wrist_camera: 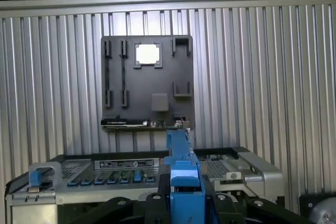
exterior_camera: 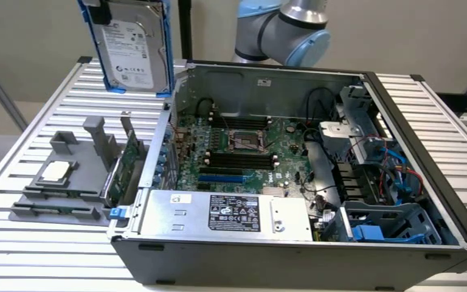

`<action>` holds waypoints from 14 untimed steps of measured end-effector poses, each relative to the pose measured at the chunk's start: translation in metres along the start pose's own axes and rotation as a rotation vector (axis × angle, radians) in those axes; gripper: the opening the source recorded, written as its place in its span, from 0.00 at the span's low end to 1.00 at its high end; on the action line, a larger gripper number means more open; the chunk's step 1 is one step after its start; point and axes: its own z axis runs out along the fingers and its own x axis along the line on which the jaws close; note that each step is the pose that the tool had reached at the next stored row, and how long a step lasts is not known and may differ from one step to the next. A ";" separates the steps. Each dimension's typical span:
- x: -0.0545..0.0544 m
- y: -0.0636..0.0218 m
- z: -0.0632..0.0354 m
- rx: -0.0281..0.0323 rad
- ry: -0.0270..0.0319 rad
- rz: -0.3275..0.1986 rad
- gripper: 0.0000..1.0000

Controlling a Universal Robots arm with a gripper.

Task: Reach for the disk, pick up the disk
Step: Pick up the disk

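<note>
The pick-up looks done: the gripper (wrist_camera: pixel 184 209) is clamped on the blue carrier edge of the disk (exterior_camera: pixel 132 48). The disk hangs upright above the slatted aluminium table (exterior_camera: pixel 22 255), near the open computer case (exterior_camera: pixel 298 258). By my judgement, any further move calls for a steady hold and clearance from the case wall; a plain beige wall (exterior_camera: pixel 22 24) stands behind.
</note>
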 end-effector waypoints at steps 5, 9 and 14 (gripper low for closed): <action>0.005 -0.0234 -0.0038 -0.0059 0.0004 0.000 0.33; 0.009 -0.0417 -0.0072 -0.0099 0.0008 0.000 0.33; 0.016 -0.0643 -0.0088 -0.0119 0.0007 0.000 0.33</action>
